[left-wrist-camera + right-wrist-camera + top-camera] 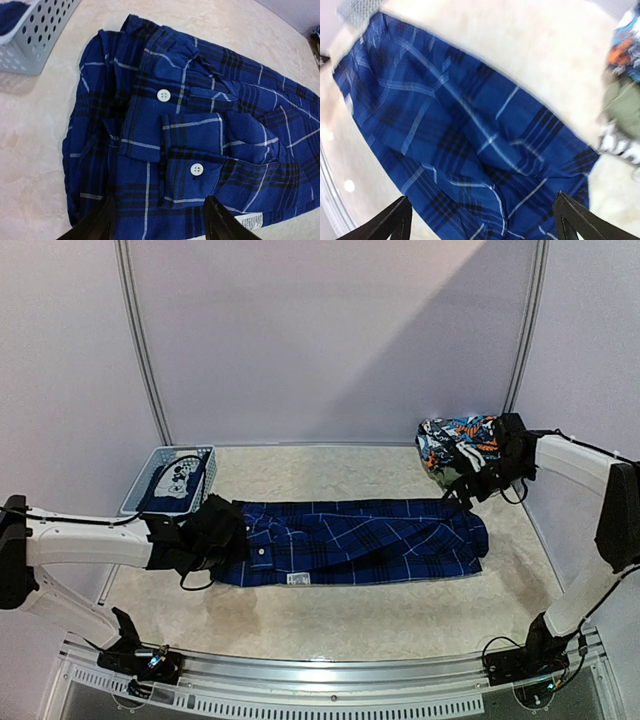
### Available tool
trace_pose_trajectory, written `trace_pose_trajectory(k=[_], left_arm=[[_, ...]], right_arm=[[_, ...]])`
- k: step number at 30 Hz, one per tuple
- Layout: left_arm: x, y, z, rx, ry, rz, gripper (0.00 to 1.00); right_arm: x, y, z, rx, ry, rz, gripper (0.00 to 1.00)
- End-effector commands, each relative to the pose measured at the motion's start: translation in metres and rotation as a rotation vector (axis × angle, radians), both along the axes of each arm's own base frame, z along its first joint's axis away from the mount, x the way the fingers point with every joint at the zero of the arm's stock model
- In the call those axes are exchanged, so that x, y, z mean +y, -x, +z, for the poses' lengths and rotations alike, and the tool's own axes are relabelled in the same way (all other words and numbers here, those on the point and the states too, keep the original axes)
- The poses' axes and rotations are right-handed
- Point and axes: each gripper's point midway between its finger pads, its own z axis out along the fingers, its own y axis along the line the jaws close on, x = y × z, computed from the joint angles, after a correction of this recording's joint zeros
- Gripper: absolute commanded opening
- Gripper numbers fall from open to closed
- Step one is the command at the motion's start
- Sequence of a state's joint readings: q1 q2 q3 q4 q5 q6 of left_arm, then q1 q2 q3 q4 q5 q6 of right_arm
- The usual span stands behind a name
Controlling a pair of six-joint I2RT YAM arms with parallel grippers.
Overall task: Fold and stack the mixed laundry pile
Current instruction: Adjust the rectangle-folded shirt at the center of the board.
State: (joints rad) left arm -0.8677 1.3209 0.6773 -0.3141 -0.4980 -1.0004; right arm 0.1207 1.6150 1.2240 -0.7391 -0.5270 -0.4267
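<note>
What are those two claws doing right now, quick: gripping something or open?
Left gripper: open, over the plaid shirt, holding nothing.
Right gripper: open wide above the same shirt, holding nothing.

A light-blue slotted basket [141,490] sits at the far-left corner of the cream table [350,615].

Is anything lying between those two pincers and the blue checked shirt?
Nothing visible. The left pincer and right pincer both hang open over the plaid shirt, with only air between.
</note>
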Motion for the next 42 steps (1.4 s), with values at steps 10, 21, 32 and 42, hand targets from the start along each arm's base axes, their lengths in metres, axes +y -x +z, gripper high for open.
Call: trace_pose_trajectory(k=[10, 21, 32, 42], left_arm=[[-0.008, -0.021, -0.052, 0.111, 0.189, 0.122, 0.59], [-0.034, -0.035, -0.075, 0.158, 0.285, 0.058, 0.33], [-0.040, -0.041, -0.028, 0.118, 0.245, -0.026, 0.00], [-0.055, -0.064, 0.060, 0.004, 0.099, -0.221, 0.00]], right_arm=[[0.018, -0.013, 0.008, 0.138, -0.197, 0.003, 0.98], [0.017, -0.006, 0.002, 0.147, -0.189, 0.016, 0.93], [0.014, 0.003, -0.013, 0.169, -0.156, 0.041, 0.91], [-0.002, 0.015, -0.036, 0.131, -0.006, 0.149, 0.89]])
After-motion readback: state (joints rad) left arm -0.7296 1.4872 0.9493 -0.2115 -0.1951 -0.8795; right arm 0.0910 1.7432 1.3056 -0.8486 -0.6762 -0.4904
